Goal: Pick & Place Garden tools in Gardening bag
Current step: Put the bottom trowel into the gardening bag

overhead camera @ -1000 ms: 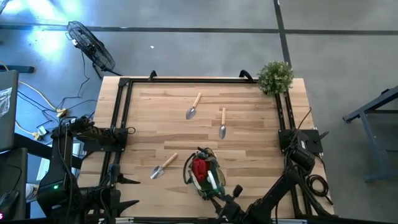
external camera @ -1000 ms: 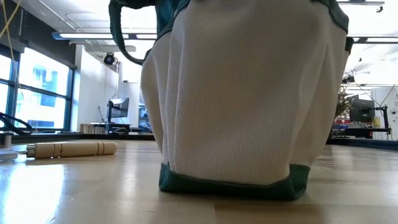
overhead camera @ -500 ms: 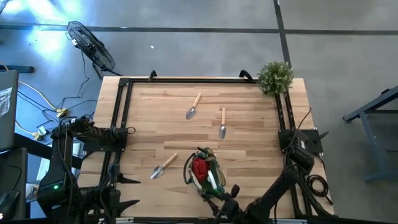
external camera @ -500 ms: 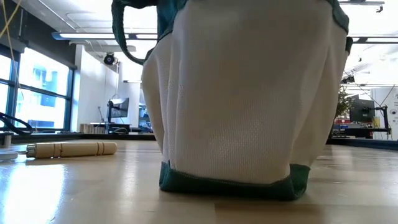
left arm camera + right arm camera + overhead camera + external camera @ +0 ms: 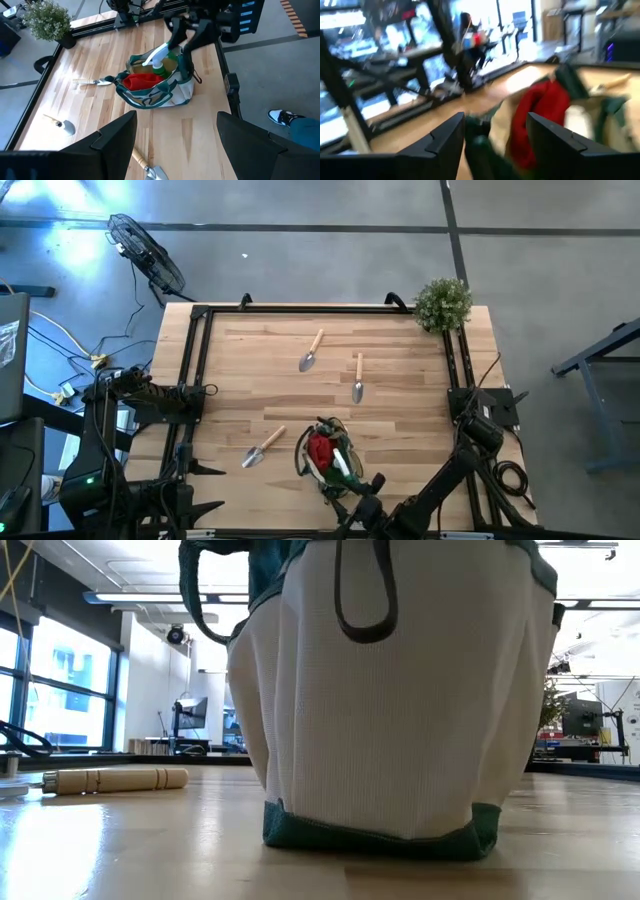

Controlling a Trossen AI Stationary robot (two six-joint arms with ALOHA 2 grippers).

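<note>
My right gripper hangs at the near edge of the pale wooden counter, directly over the small round cream fabric gardening bag with dark green trim. Its jaws stand apart at the bag's near rim, clear of the white head of the green-and-white spray bottle, which sits upright in the bag. Beside the bottle, inside the bag, lies a red cloth. In the low view a dark loop handle drapes down the bag's pale wall.

My left gripper waits over the counter's left side, its jaws spread wide and holding nothing.

Three metal trowels with pale wooden handles lie loose on the counter: one just left of the bag, and two farther back near the centre, one to the left of the other. A bushy green plant stands at the far right corner.
</note>
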